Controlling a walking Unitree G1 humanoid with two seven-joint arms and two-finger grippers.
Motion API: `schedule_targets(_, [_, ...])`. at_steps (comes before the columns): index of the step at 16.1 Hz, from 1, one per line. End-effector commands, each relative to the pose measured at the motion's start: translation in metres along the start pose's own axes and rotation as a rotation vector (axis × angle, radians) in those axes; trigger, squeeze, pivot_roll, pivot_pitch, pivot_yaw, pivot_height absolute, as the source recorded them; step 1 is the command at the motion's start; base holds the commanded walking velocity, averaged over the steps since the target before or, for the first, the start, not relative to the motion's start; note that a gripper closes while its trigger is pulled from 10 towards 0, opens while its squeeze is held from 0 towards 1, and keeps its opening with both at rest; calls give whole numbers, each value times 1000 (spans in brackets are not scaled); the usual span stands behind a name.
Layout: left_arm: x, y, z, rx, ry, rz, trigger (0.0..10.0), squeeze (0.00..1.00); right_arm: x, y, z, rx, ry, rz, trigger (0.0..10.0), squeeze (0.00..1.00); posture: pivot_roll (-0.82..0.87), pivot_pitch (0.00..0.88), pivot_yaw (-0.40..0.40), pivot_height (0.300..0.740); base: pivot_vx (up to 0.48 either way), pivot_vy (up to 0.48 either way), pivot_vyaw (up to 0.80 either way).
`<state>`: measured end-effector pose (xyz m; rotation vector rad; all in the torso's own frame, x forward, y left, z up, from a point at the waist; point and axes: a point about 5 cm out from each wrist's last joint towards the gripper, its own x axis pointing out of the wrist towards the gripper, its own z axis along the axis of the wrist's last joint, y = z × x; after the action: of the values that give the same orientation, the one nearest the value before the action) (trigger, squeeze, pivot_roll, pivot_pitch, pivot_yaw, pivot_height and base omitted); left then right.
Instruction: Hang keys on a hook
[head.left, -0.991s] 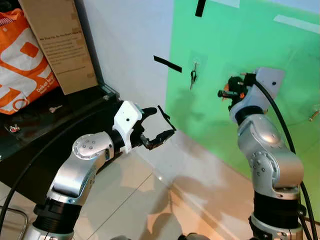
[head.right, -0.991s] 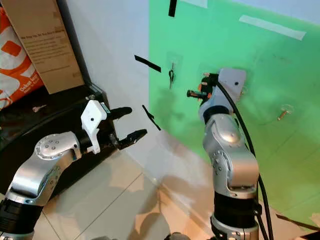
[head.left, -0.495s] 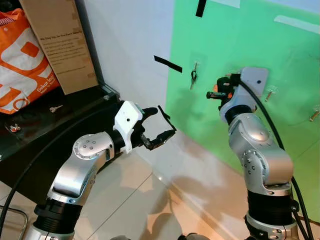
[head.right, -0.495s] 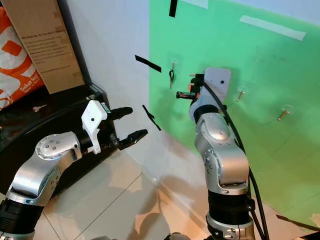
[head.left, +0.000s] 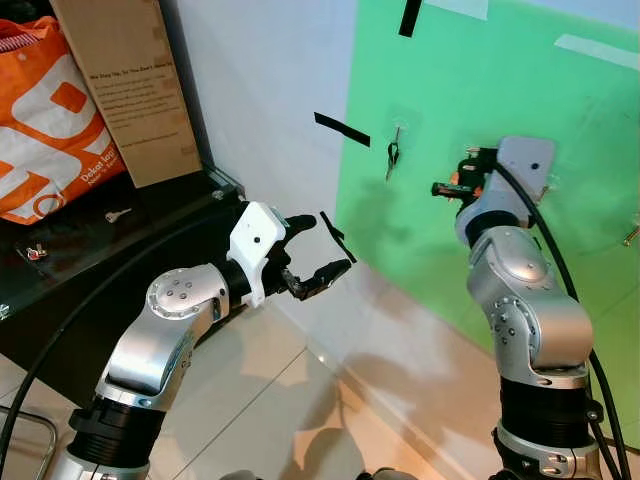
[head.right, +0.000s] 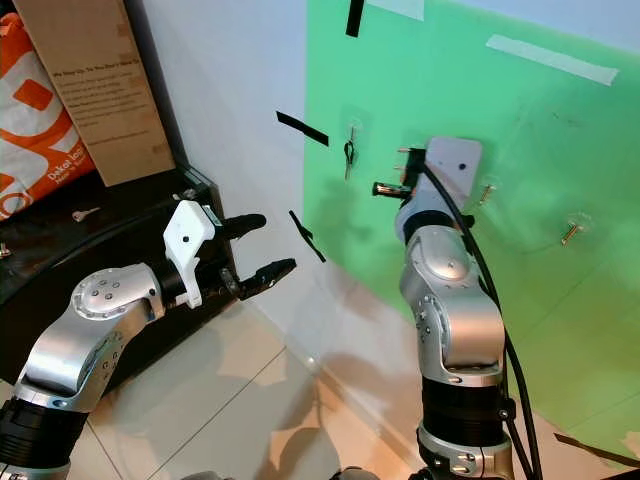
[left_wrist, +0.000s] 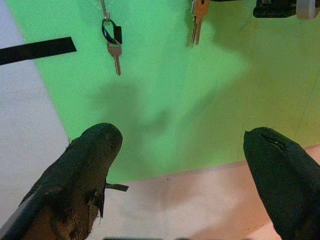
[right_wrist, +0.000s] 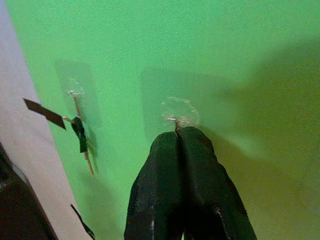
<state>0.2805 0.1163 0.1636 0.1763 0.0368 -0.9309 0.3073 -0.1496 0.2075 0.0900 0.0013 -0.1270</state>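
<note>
Right hand (right_wrist: 179, 137) pinched at clear round hook (right_wrist: 179, 112) – matte green wall (right_wrist: 150, 40)

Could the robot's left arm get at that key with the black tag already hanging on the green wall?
Probably yes. The left gripper is open and pointed toward the green wall, with nothing between it and the black-tagged key; it would still have to stretch upward.

Orange bag (head.left: 45, 120) beside cardboard box (head.left: 125, 85) on black shelf (head.left: 110, 250), black tape strips (head.left: 341, 129) on wall
</note>
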Motion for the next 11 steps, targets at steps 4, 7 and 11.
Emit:
schedule_targets(4, [2, -2, 1, 5, -4, -14, 10000, 0, 1, -16, 3, 35, -3, -108, 10000, 0, -80, 0, -31, 740, 0, 0, 0])
schedule_targets(7, [2, -2, 1, 7, -2, -15, 10000, 0, 0, -14, -9, 42, 80, -95, 10000, 0, -81, 0, -31, 740, 0, 0, 0])
schedule_targets(11, [2, -2, 0, 6, 1, -11, 10000, 0, 0, -14, -21, 97, 150, -109, 10000, 0, -79, 0, -34, 740, 0, 0, 0])
